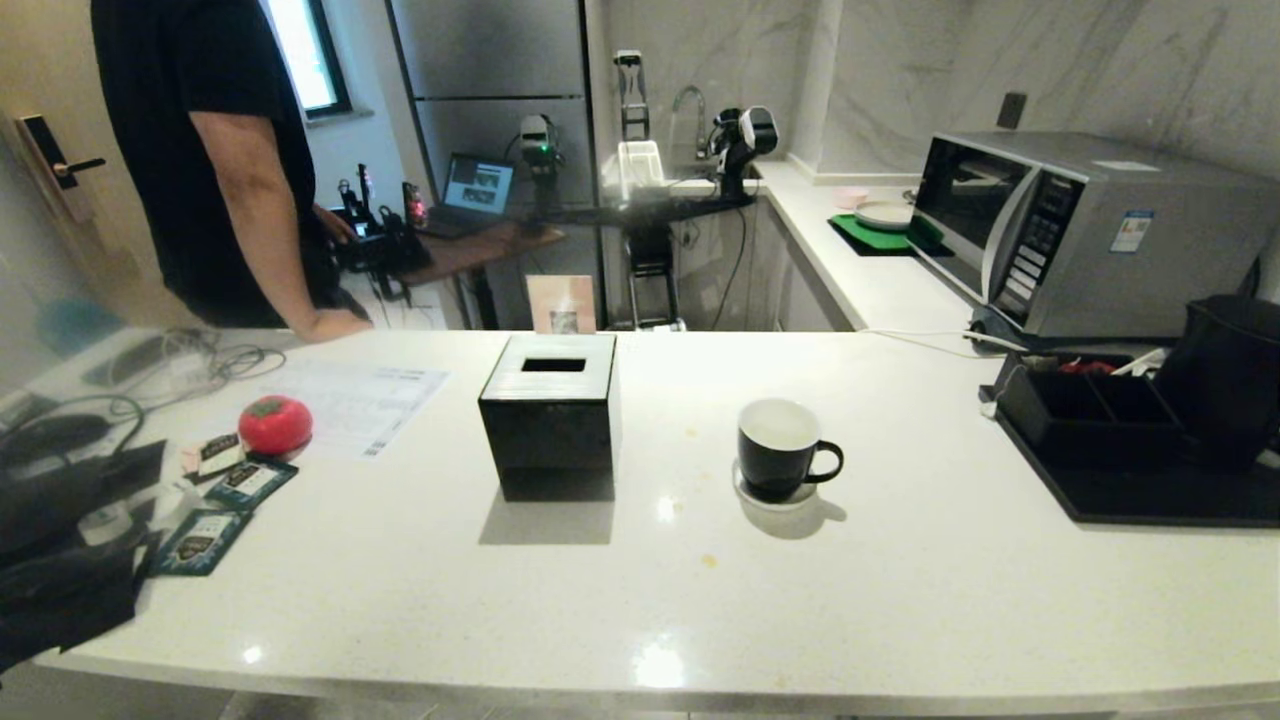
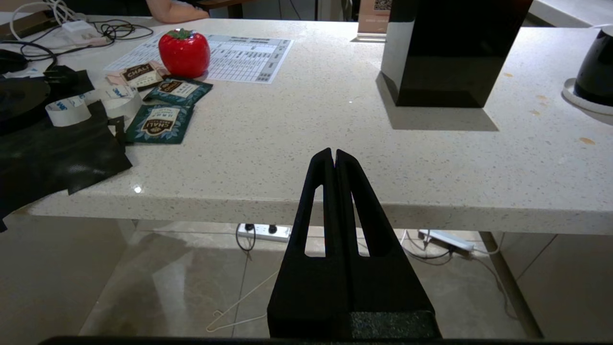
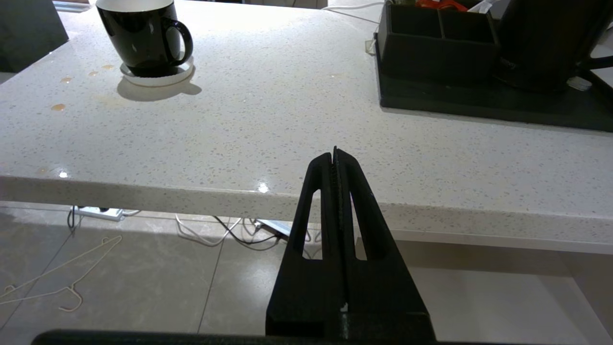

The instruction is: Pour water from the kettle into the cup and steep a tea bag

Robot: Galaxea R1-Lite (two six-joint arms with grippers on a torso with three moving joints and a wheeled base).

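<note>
White counter (image 1: 900,600), cup (image 1: 778,445), black box (image 1: 550,425), sachets (image 1: 225,500)

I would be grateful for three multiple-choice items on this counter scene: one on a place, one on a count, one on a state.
1. Where does the cup stand?
A. on a small white coaster
B. inside the microwave
C. on top of the black box

2. How many compartments show in the black organiser on the tray?
A. two
B. five
C. none

3. How do the jaws of the left gripper stand?
A. wide open
B. shut, empty
C. shut on a sachet

Answers: 1 A, a white rim shows under the cup's base; 2 A, one divider splits it into two; 3 B, the jaws meet before the counter edge with nothing between them.
</note>
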